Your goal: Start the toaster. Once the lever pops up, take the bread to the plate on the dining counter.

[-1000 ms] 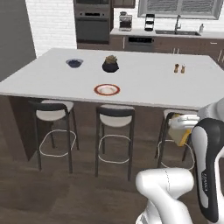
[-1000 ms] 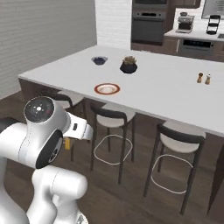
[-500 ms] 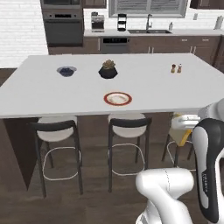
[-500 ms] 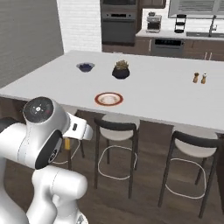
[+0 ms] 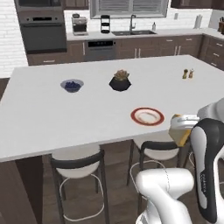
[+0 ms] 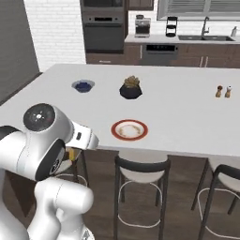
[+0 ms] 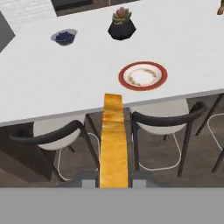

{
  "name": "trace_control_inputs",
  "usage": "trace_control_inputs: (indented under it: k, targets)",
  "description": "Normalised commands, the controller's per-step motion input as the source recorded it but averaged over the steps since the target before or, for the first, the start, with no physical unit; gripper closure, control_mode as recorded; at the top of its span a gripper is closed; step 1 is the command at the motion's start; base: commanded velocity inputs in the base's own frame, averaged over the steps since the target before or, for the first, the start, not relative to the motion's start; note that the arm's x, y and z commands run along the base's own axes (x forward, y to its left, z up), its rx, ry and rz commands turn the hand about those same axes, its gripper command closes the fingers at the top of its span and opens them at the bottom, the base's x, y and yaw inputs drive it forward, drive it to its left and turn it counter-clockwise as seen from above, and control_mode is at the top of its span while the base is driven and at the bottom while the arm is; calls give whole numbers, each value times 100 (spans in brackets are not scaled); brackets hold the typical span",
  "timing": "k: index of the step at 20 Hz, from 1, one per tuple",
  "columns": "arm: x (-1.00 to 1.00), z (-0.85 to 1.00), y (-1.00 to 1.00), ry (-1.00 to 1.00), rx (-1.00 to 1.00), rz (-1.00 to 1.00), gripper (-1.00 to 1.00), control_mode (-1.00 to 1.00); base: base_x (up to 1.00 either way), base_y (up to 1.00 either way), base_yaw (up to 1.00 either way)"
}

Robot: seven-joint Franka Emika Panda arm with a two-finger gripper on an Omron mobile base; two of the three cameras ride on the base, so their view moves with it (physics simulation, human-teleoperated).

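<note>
Carrying bread edge-on, my gripper pinching it | plate ahead, slightly right, beyond the dining counter edge

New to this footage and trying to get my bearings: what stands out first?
The bread, a golden slice seen edge-on, is clamped in the hand and held off the near edge of the dining counter. The red-rimmed plate lies on that counter near its front edge, with a dark plant pot behind.
</note>
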Motion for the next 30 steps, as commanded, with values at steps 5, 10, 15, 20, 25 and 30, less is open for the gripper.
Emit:
trace_control_inputs:
  k: [5,10,15,20,25,30]
  targets:
    - [0,0,0,0,0,0,100,100,100,-2,-10]
    - [0,0,0,0,0,0,100,100,95,-29,17]
    - [0,0,0,0,0,0,100,100,67,-31,47]
    - [0,0,0,0,0,0,100,100,58,-23,22]
    - [49,-1,-6,0,3,12,100,-100,29,-1,7]
    - [77,-6,-46,4,9,15,100,-100,0,0,0]
